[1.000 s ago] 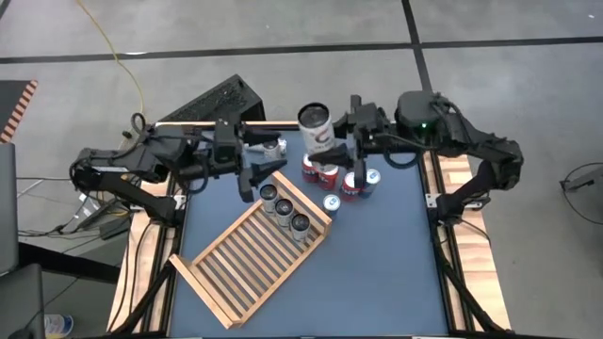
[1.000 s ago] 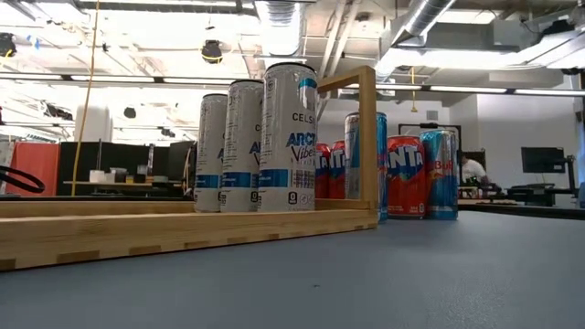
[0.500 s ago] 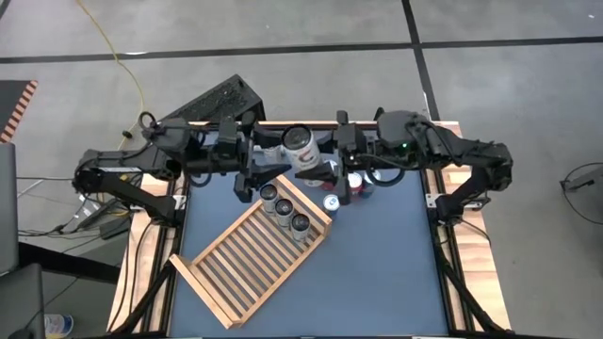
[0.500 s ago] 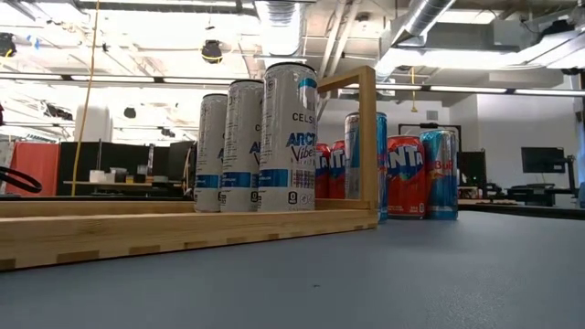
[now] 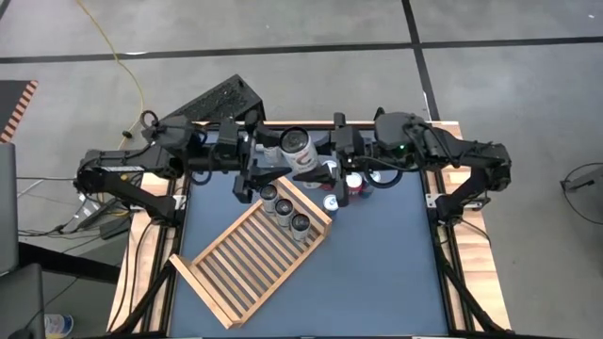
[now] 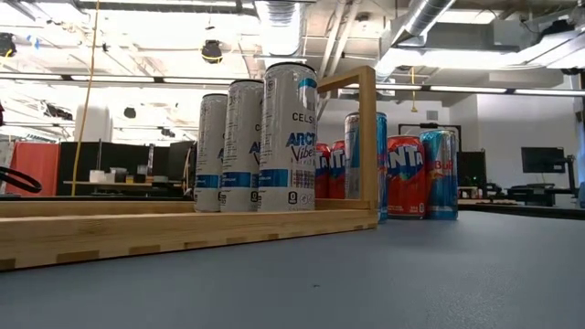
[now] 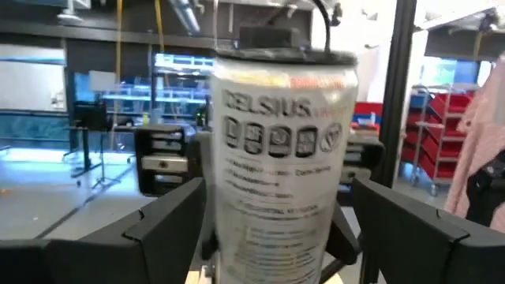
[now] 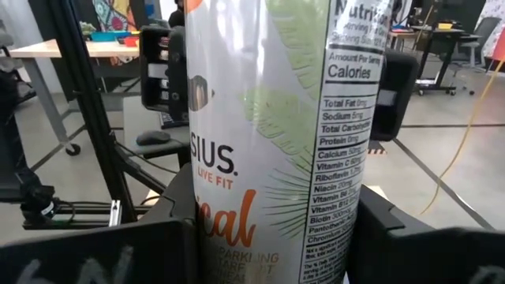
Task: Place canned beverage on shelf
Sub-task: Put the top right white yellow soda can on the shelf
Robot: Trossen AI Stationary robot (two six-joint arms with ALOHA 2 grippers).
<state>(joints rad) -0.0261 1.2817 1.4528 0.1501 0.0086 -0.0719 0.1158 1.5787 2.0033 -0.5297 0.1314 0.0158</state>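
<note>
A white canned beverage (image 5: 297, 146) hangs upright high over the table's far middle, with my two grippers meeting at it. My right gripper (image 5: 322, 156) is shut on it from the table's right. My left gripper (image 5: 276, 153) comes from the left and is open, its fingers (image 7: 162, 225) standing on either side of the can (image 7: 280, 158); whether they touch it I cannot tell. The wooden slatted shelf (image 5: 250, 264) lies slantwise on the table, with three tall cans (image 5: 285, 209) standing upright on its far right end. My right gripper pinches the can's round side wall (image 8: 237, 237) between its two fingers. The fingers reach in level from the table's right. The can stands upright in the hold, lifted clear of the table.
Several red and blue cans (image 5: 350, 184) stand on the table beyond the shelf's far right corner, below the grippers. In the low view they (image 6: 407, 175) show right of the shelf's raised frame (image 6: 366, 137). Bare blue table lies to the near right.
My right gripper has carried the can toward the table's left and a little down, then stopped. My left gripper has tipped up and turned toward the can, so that its fingers now stand on either side of it.
</note>
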